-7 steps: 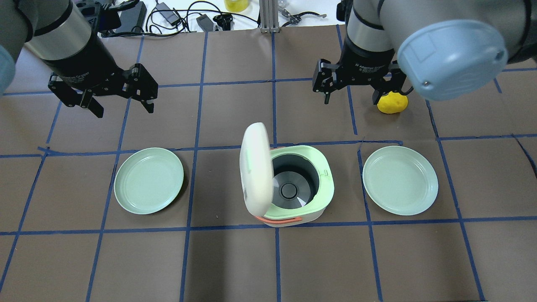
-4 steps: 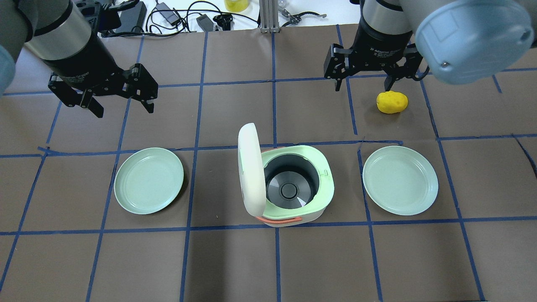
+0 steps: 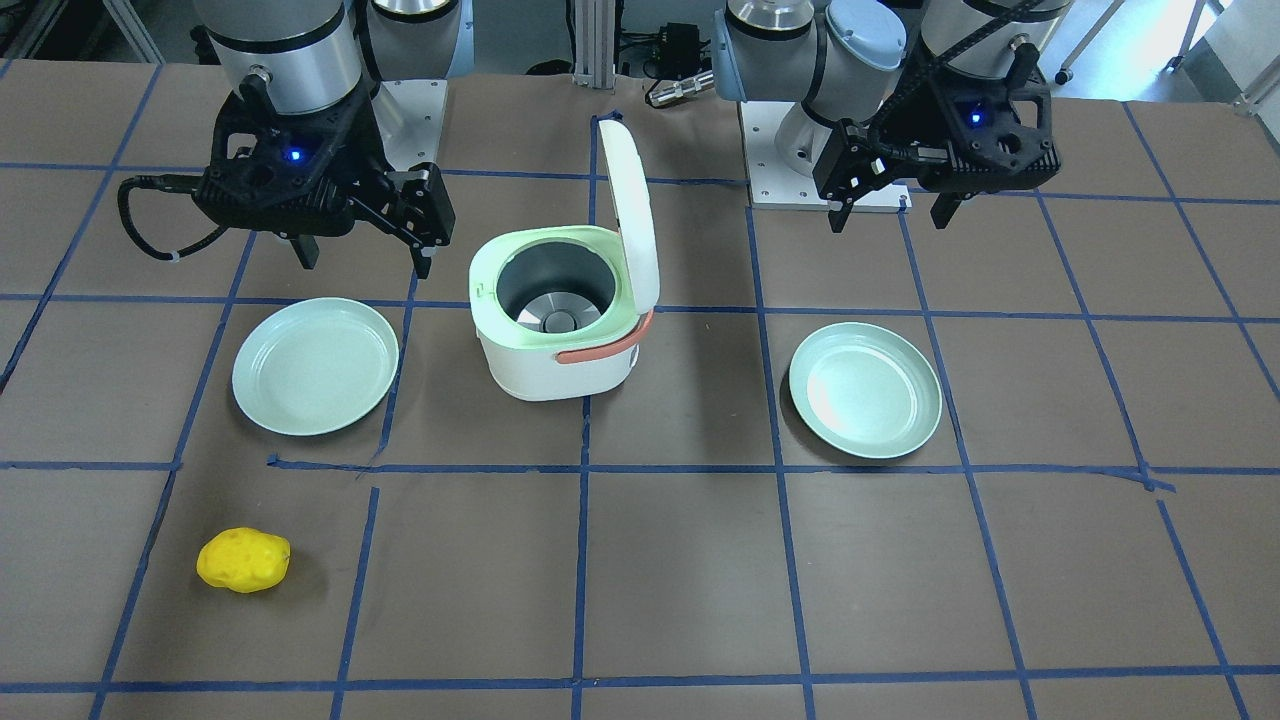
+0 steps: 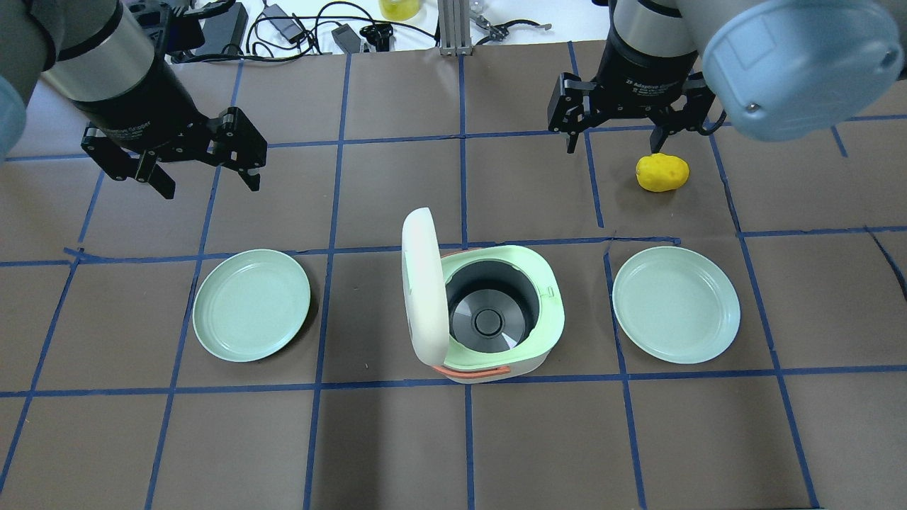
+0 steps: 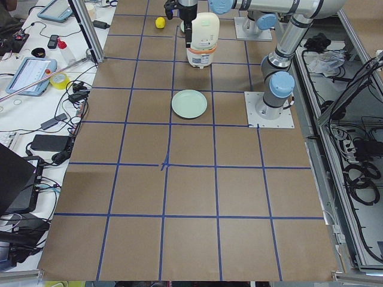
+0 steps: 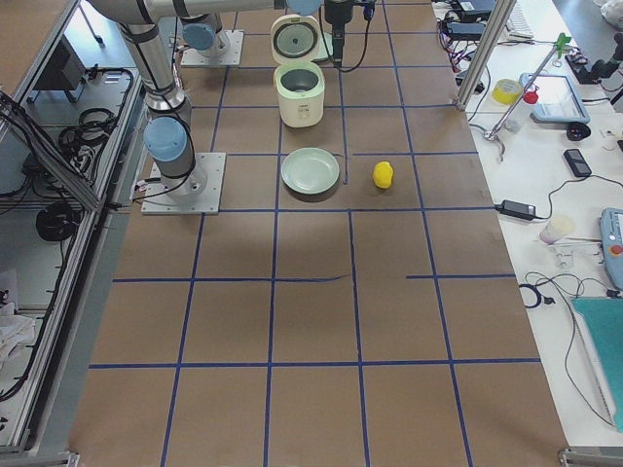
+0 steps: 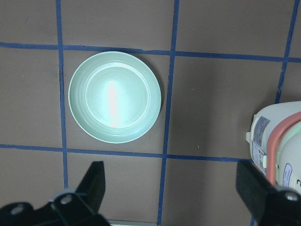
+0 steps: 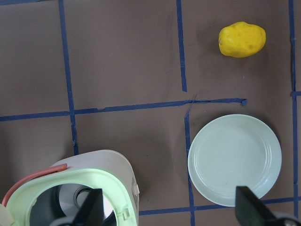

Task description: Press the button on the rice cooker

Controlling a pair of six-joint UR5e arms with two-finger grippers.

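The rice cooker [image 4: 538, 340] is white with a pale green rim and an orange handle, and it stands at the table's middle. Its white lid [image 4: 424, 283] stands open and upright on its left side, so the empty grey pot shows. It also shows in the front view [image 3: 545, 370] and both wrist views [image 7: 277, 141] [image 8: 108, 165]. My left gripper [image 4: 209, 180] is open and empty, high above the far left of the table. My right gripper [image 4: 613, 145] is open and empty, high above the far right, well away from the cooker. I cannot make out a button.
A pale green plate [image 4: 251, 304] lies left of the cooker and another [image 4: 675, 304] lies right of it. A yellow lumpy object [image 4: 662, 172] lies on the table just below my right gripper. Cables and tools lie beyond the far table edge.
My right gripper has moved away from the cooker, toward the far edge and a little right, uncovering the yellow object. The lid has swung more upright. The left arm has not moved.
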